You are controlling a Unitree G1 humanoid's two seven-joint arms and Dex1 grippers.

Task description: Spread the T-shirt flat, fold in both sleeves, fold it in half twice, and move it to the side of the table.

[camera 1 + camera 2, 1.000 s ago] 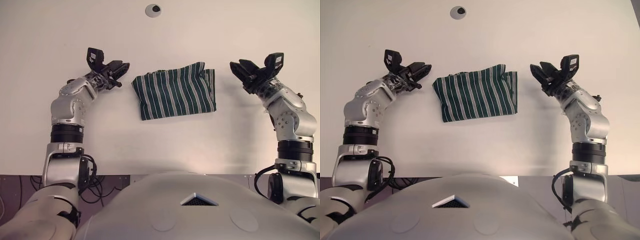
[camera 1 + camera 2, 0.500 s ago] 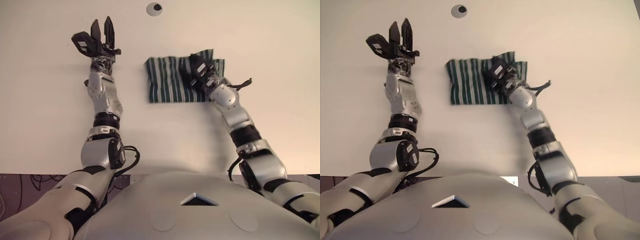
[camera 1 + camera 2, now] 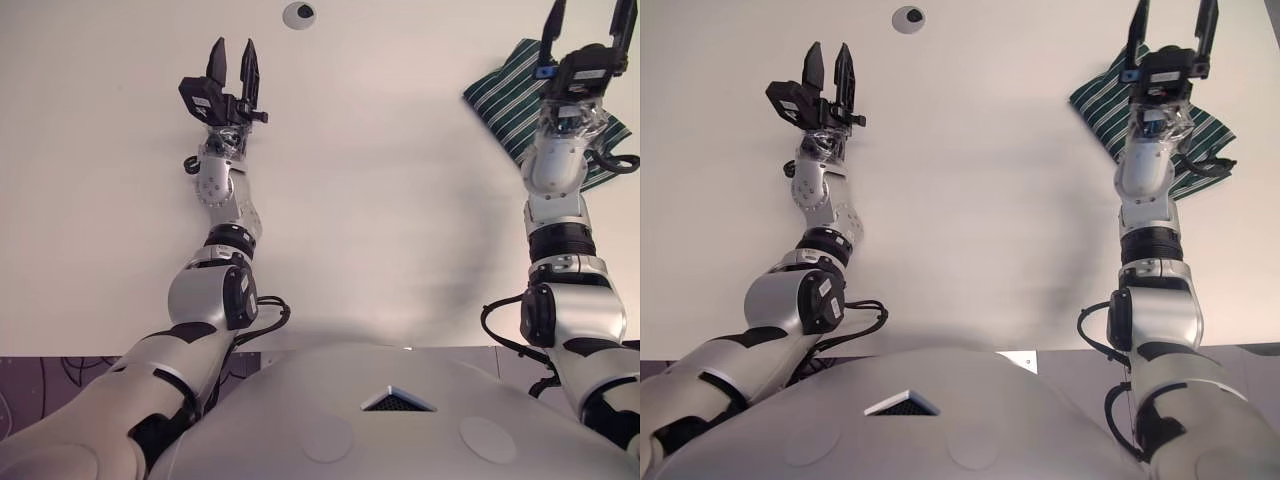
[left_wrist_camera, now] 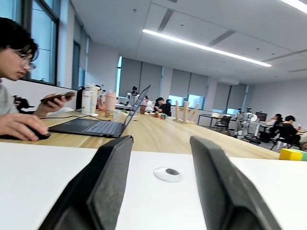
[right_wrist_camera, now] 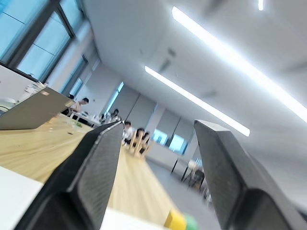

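My fingers are spread apart on both sides and pinch nothing: the left gripper (image 3: pixel 232 55) is held open over the left part of the white table (image 3: pixel 380 200), and the right gripper (image 3: pixel 588 20) is open at the far right, tips pointing away from me. From my head I see the T-shirt (image 3: pixel 505 100), green with thin white stripes, folded into a small packet at the right side of the table. It lies partly under my right wrist, though I cannot tell whether they touch. A round grommet (image 3: pixel 298 14) sits farther out in the tabletop. My left wrist camera looks between its dark pads (image 4: pixel 108 191) at that grommet and, past the white top, at a long wooden table (image 4: pixel 158 136) with an open laptop (image 4: pixel 96 125) and bottles (image 4: pixel 98 100). My right wrist camera tilts up between its pads toward ceiling light strips (image 5: pixel 206 48) and tall windows (image 5: pixel 29 52)
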